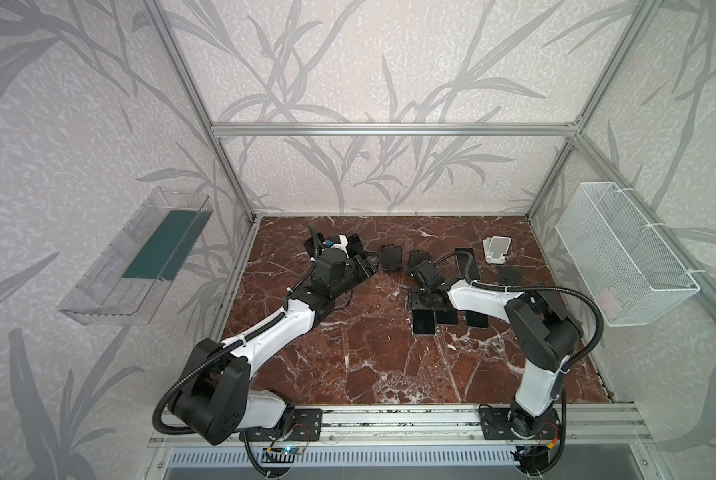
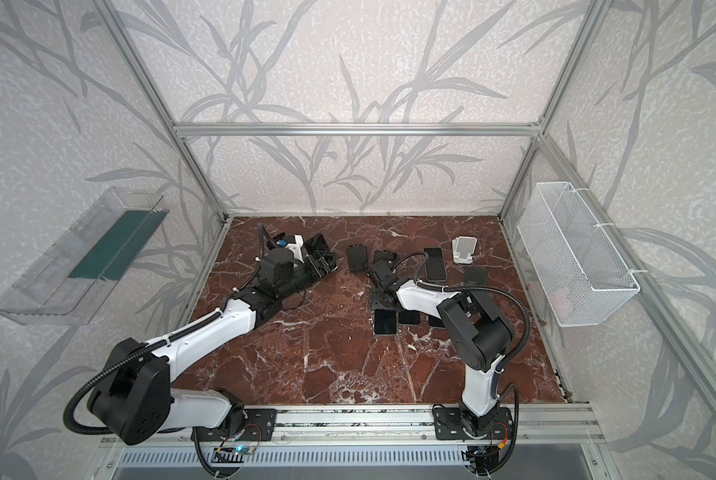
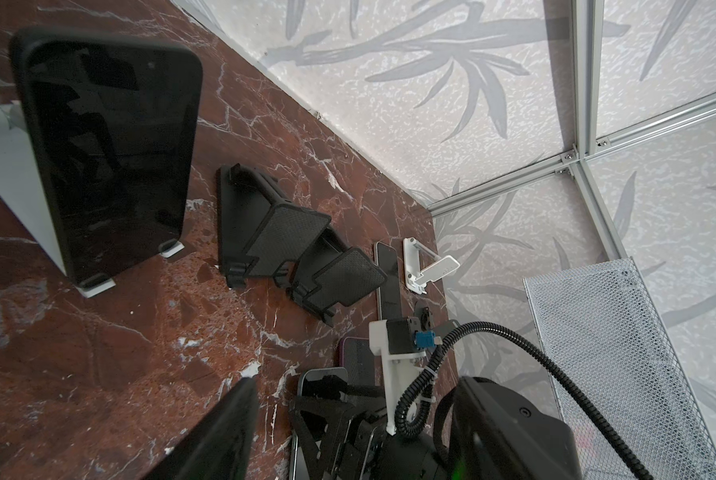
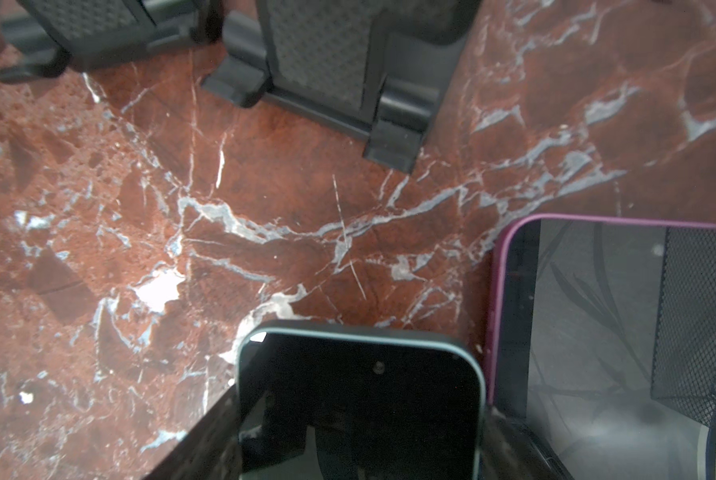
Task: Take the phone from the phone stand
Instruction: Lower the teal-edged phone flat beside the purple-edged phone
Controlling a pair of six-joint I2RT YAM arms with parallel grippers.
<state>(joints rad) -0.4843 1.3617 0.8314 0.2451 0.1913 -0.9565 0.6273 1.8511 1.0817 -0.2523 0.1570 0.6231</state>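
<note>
Toward the surface's [image 1: 368, 365] back-left corner, the phone [image 3: 106, 166] leans in its white phone stand [image 3: 7, 166]. My left gripper [image 1: 366, 268] sits near it, open. I'd pinch the phone's long edges, then lift it clear of the lips.

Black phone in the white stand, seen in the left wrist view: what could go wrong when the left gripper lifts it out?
The black phone sits behind two small lips of the white stand; a sideways pull could probably tip or drag the stand. The empty black stands lie close beside it, so the left gripper might knock one.
</note>
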